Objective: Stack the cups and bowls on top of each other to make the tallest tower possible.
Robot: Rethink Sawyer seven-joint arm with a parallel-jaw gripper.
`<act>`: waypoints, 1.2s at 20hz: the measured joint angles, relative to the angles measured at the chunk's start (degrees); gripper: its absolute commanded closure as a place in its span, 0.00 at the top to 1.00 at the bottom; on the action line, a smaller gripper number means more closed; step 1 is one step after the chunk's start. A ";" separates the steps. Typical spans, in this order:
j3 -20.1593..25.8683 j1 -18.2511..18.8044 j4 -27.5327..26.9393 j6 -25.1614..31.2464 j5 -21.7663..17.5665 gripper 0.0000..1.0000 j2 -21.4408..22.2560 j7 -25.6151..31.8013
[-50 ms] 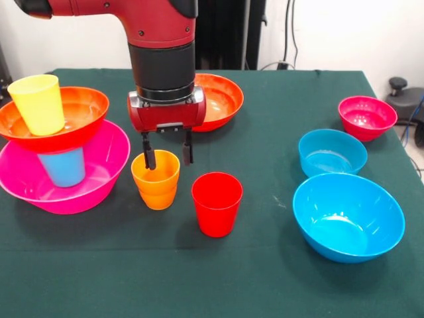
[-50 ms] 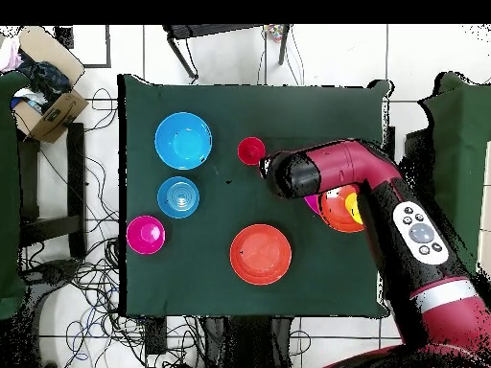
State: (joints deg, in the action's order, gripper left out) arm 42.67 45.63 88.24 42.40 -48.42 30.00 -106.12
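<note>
Closest to us, the large blue bowl [image 1: 348,216] and red cup [image 1: 216,203] sit loose near the bench's [image 1: 278,106] front edge. We've got a tower [image 1: 56,149] started at one side edge: pink bowl [image 1: 99,179], light blue cup [image 1: 62,167], orange-red bowl [image 1: 76,116], yellow cup [image 1: 37,103]. The gripper's [image 1: 168,157] fingers are spread astride the orange cup's rim, not closed yet. Three more bowls are also left, so we're maybe halfway.

Glossy smooth plastic bowls [image 1: 348,215] and cups [image 1: 216,203]; matt green tablecloth [image 1: 265,278].
</note>
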 measured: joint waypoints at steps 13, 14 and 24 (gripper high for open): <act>-0.97 0.74 0.05 -0.01 -0.17 1.00 -2.04 0.00; -1.05 0.92 0.04 -0.02 -0.15 1.00 -2.27 0.00; -1.69 2.90 0.02 -0.01 -0.33 1.00 -5.36 0.00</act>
State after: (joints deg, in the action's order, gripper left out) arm 40.98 48.52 88.26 42.39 -48.74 24.64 -106.12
